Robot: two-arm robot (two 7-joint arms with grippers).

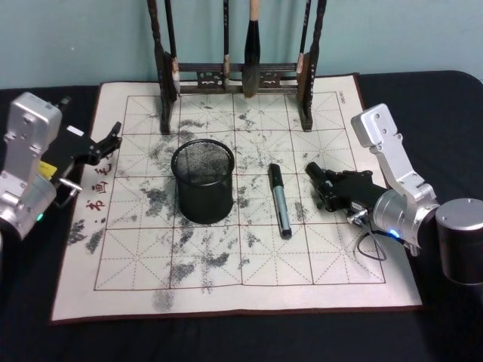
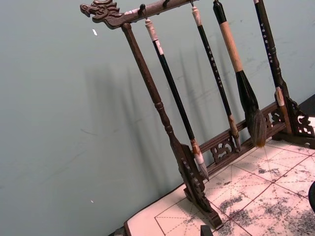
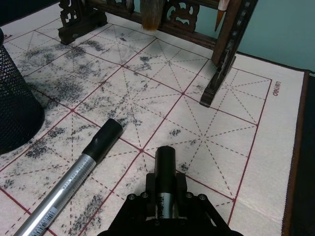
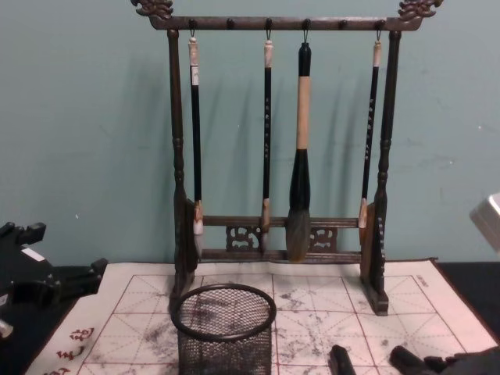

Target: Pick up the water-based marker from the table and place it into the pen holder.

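Note:
The pen holder point(image 1: 202, 181), a black wire-mesh cup, stands upright on the ink-stained mat point(image 1: 136, 264); its rim also shows in the chest view point(image 4: 224, 301). My right gripper point(image 1: 323, 183) rests low over the mat's right side, shut on a water-based marker point(image 3: 166, 164) with a black cap and silver barrel. The cap pokes forward from between the fingers. A second marker point(image 1: 279, 200) of the same kind lies flat on the mat between the holder and my right gripper point(image 3: 166, 199). My left gripper point(image 1: 112, 136) hovers open at the mat's left edge.
A tall dark wooden rack point(image 1: 234, 75) with hanging calligraphy brushes stands along the mat's far edge. A grey metal cylinder point(image 1: 460, 240) at the right is part of my right arm. Bare mat lies in front of the holder.

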